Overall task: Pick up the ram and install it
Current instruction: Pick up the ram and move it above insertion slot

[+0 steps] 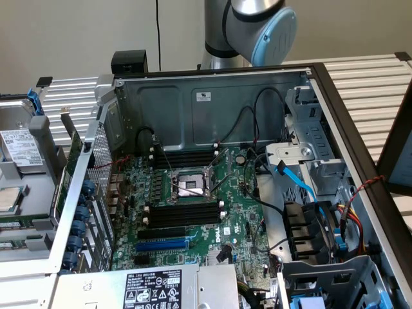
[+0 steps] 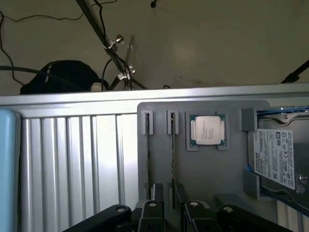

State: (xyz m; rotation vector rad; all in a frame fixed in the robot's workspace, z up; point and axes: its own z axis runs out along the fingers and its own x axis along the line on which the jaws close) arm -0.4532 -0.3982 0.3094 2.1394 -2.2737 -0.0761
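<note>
Two thin ram sticks stand on edge in the slots of a grey holder tray [image 2: 212,179]; one ram stick [image 2: 172,150] lies in line with the gap between my fingers, the other [image 2: 147,150] beside it. My gripper [image 2: 172,208] hovers over the tray's near end, open, with nothing held between its black fingers [image 2: 152,210]. In the exterior view the open computer case shows the green motherboard [image 1: 238,212] with black memory slots [image 1: 183,215] and a second bank [image 1: 183,158], all with white end clips. The arm's grey and blue joint [image 1: 257,26] rises behind the case.
A loose processor chip [image 2: 207,130] and a hard drive [image 2: 277,157] sit in the same tray. The tray [image 1: 19,177] lies at the exterior view's left, outside the case wall [image 1: 84,174]. Cables [image 1: 302,187] and a drive cage crowd the case's right side. A blue slot [image 1: 161,246] lies below the memory slots.
</note>
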